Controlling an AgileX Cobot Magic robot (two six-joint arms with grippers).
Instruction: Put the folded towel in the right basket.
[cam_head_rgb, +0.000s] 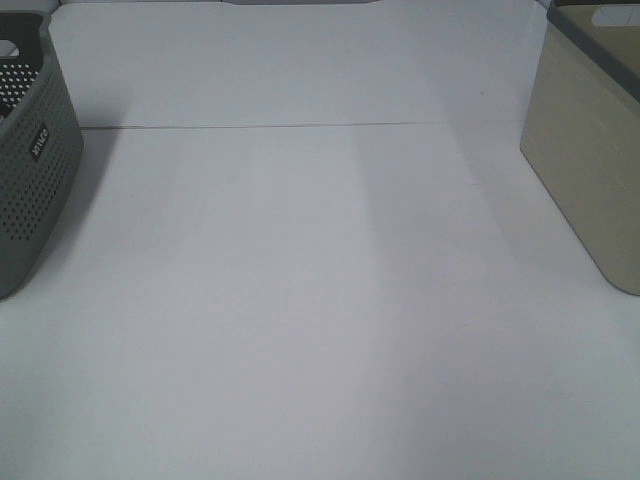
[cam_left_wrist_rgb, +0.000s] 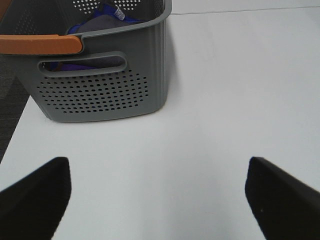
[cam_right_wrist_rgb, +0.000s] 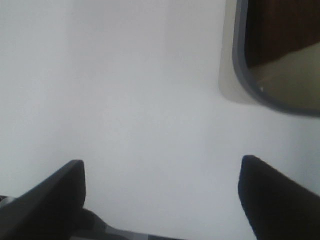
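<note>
A white worktop (cam_head_rgb: 320, 300) is seen bare between a grey perforated basket (cam_head_rgb: 30, 170) on the left and the beige right basket (cam_head_rgb: 590, 170). The folded towel cannot be told for certain; only blue and grey cloth (cam_left_wrist_rgb: 97, 22) is shown inside the grey basket, by the left wrist view alone. The left pincer (cam_left_wrist_rgb: 160, 195) and right pincer (cam_right_wrist_rgb: 160, 195) are spread wide, holding nothing.
</note>
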